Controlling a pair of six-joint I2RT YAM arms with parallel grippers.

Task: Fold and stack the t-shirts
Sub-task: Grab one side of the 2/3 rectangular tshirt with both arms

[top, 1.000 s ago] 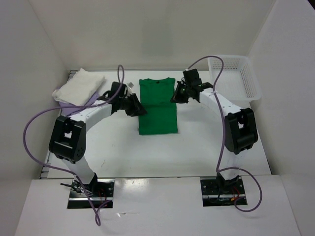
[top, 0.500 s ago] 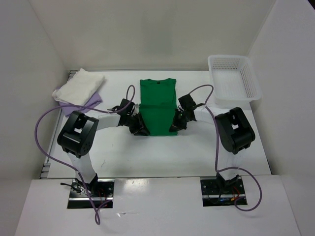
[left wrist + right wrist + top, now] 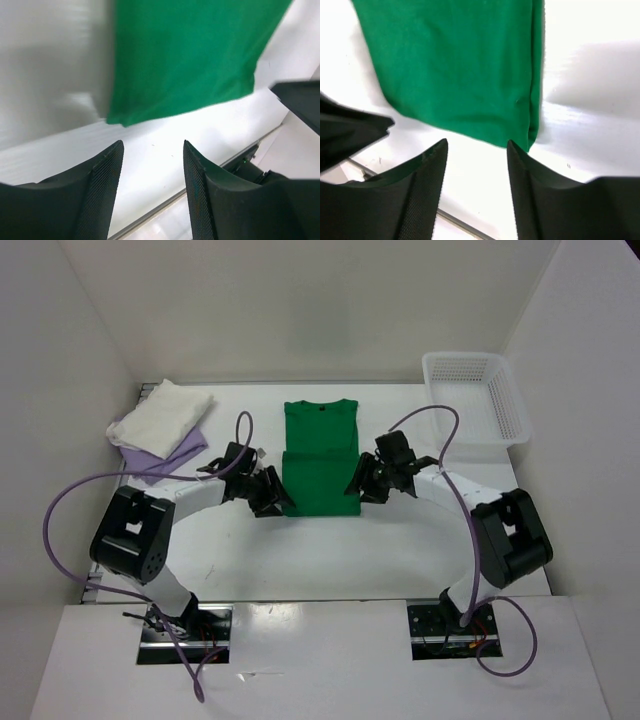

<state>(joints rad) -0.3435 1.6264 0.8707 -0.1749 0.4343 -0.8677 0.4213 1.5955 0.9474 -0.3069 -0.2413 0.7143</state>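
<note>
Green cloth is lying at the middle of the table [image 3: 330,550]: the green t-shirt [image 3: 320,465], narrowed to a long strip with its collar pointing toward the far wall. Its near part appears to be doubled up over the middle, though I am judging that only from a line across it.

The left gripper [image 3: 270,498] is hanging just beside the shirt's near left corner. Through the left wrist camera its jaws are standing apart with nothing between them, and the green hem [image 3: 185,55] is lying just beyond the fingertips. The right gripper [image 3: 360,485] is mirroring it at the near right corner, jaws likewise spread and holding nothing, with the folded edge [image 3: 455,65] just ahead of them.

Over at the far left corner the cream white t-shirt [image 3: 165,412] is sitting folded on top of the lavender t-shirt [image 3: 180,450], so two shirts are looking finished and stacked. A white mesh basket [image 3: 520,420] is standing at the far right, well apart from everything.

To my eye the job is well along. The green shirt is probably needing one more fold, or at least squaring up. After that it is waiting to be carried across and laid on the pile.
</note>
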